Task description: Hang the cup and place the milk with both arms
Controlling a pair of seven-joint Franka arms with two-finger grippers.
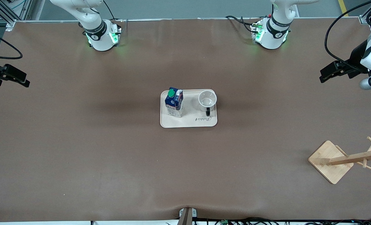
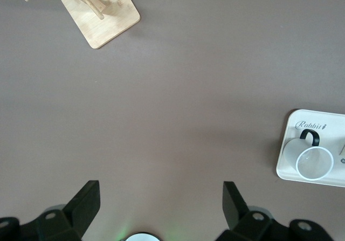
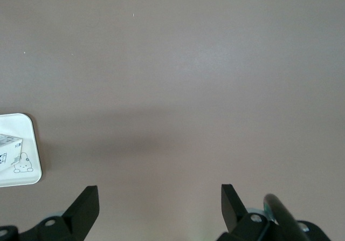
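On the tray (image 1: 188, 122) mid-table we see the cup (image 1: 207, 99) upright, handle toward the front cam, w/ the milk (image 1: 174, 102) standing beside it toward the right arm's end. A wooden rack (image 1: 344, 160) sits nearer the cam at the left arm's end. Left gripper (image 1: 324, 75) and right gripper (image 1: 24, 82) hang over bare table at their own ends, well apart from the tray, jaws wide open, holding nothing.

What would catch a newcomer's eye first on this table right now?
The cream tray in the middle of the brown table, carrying the upright blue and white milk carton toward the right arm's end and the white cup beside it. Next, the wooden cup rack, nearer the front camera at the left arm's end. The left gripper and right gripper wait open and empty over the table's two ends.
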